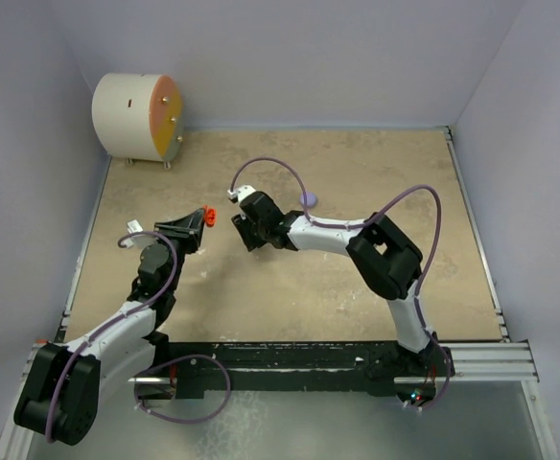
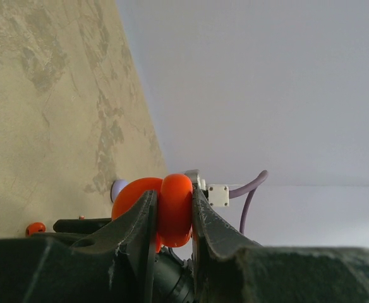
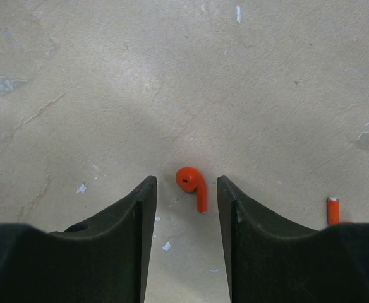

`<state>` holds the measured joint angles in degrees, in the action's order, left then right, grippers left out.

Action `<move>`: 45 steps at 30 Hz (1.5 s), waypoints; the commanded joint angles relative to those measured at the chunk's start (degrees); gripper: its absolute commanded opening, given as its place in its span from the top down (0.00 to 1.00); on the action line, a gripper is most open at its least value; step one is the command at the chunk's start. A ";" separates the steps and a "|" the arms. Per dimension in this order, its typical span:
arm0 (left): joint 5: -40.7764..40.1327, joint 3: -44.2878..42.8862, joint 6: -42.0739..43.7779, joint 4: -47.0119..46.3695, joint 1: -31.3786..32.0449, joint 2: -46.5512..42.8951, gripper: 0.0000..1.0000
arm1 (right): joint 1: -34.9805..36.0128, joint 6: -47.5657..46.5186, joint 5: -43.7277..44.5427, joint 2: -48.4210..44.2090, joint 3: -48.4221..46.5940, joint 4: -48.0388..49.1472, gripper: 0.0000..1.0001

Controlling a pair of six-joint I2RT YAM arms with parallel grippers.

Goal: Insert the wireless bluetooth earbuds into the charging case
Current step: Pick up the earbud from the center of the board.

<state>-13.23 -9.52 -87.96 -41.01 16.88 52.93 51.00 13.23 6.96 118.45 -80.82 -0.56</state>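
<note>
My left gripper is shut on a round red charging case and holds it above the table. In the left wrist view the case sits pinched between the fingers, with a second rounded red half behind the left finger. My right gripper is open and points down at the table. In the right wrist view a red earbud lies on the table between the fingertips, untouched. A second red earbud lies to its right, partly hidden by my right finger. No lavender earbuds are in view.
A lavender round case lies on the table behind the right arm, also showing in the left wrist view. A white and orange cylinder stands at the back left corner. Walls enclose the table on three sides.
</note>
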 commanded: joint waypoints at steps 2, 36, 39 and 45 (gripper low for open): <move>0.32 -0.77 -1.27 -2.49 -0.53 -0.14 1.00 | 0.41 -0.71 1.62 1.11 -3.04 -0.81 0.55; -0.04 1.35 -4.03 -1.78 -2.52 -3.25 1.00 | 1.56 2.23 5.52 8.59 -13.37 -18.11 0.57; -0.28 1.37 -3.98 -0.61 -2.61 -4.62 1.00 | 1.56 2.82 5.61 9.14 -14.00 -19.71 0.58; -0.21 1.36 -4.10 0.11 -2.74 -5.24 1.00 | 1.56 3.53 5.09 9.43 -13.81 -20.62 0.60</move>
<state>-12.71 -8.23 -90.98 -40.60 14.63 48.40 52.14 15.90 11.09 126.26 -94.50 -15.70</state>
